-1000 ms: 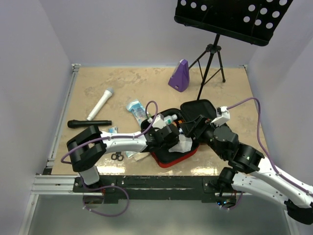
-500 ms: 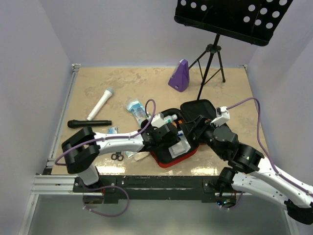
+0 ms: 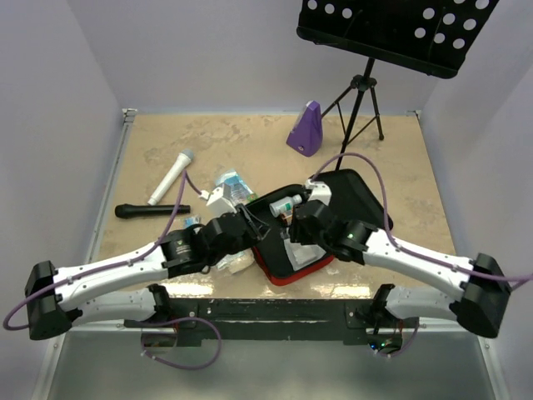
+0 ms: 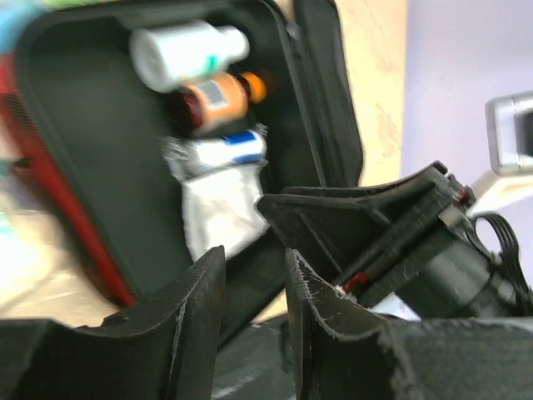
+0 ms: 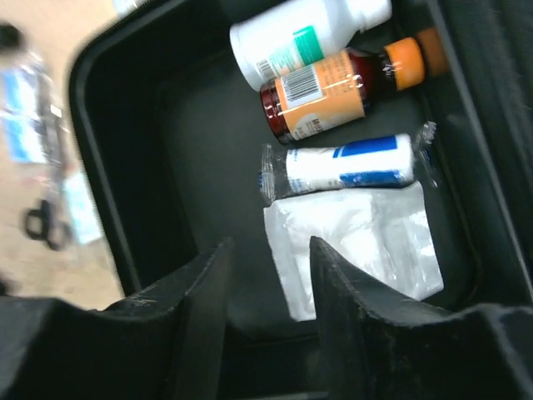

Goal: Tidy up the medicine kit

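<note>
Both my grippers are over the medicine kit (image 3: 291,277), which lies open on the table (image 3: 166,133) close to the near edge, between my two arms. Its red-rimmed tray is on the near-left and its black lid (image 3: 354,196) lies flat on the far-right, so the opened case runs diagonally away from me toward the right. My left gripper (image 4: 254,254) hangs at the tray's left rim with its fingers a little apart and nothing between them. My right gripper (image 5: 271,243) looks down at a slant into the tray, also parted and empty. Inside, along the hinge side, a white bottle (image 5: 300,37), a brown bottle (image 5: 333,92), a bandage roll (image 5: 350,162) and a flat white packet (image 5: 358,242) lie side by side, each with its long axis across the tray. What matters for the next move, as I judge it, is that the things not yet packed are all on the tray's left. The scissors (image 5: 40,225) and some loose packets (image 3: 233,185) lie on the table just beside that rim, on my left arm's side. My left gripper is therefore the nearer one for fetching them, with only a short carry rightward over the rim. The lid lies on my right arm's side, so closing it would fall to the right gripper. The two grippers are close together over the tray, so I would move one at a time.
</note>
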